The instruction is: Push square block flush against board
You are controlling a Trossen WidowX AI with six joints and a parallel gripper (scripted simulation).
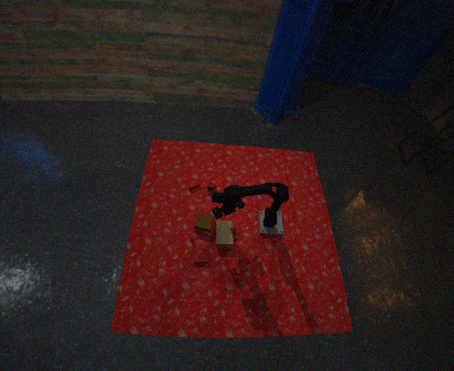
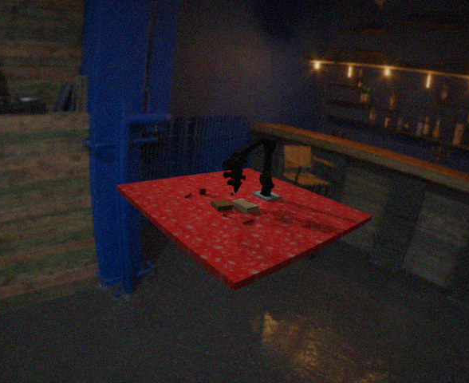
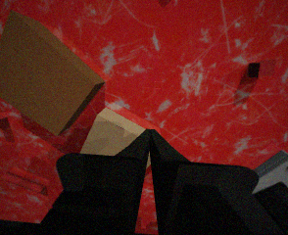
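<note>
Mid-bench, toward the arm's base, the darker brown square wooden block [image 1: 204, 221] sits beside the pale rectangular wooden board [image 1: 224, 233], corners apparently apart; black fingers, clenched on nothing, hover above (rigid, probably light: push a flat side).

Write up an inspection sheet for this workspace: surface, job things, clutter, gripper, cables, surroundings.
Surface: red speckled table top, dimly lit, with long arm shadows.
Job's things: darker square block lies beside the paler board. In the wrist view a gap shows between them and the block sits skewed, so no full side contact.
Clutter: small dark red bits scattered on the red top, none touching the block or board.
Gripper: gripper shut, holding nothing, raised above the top near the block.
Cables: nothing seen.
Surroundings: blue pillar behind the table, a bar counter with lit shelves, dark glossy floor.
</note>
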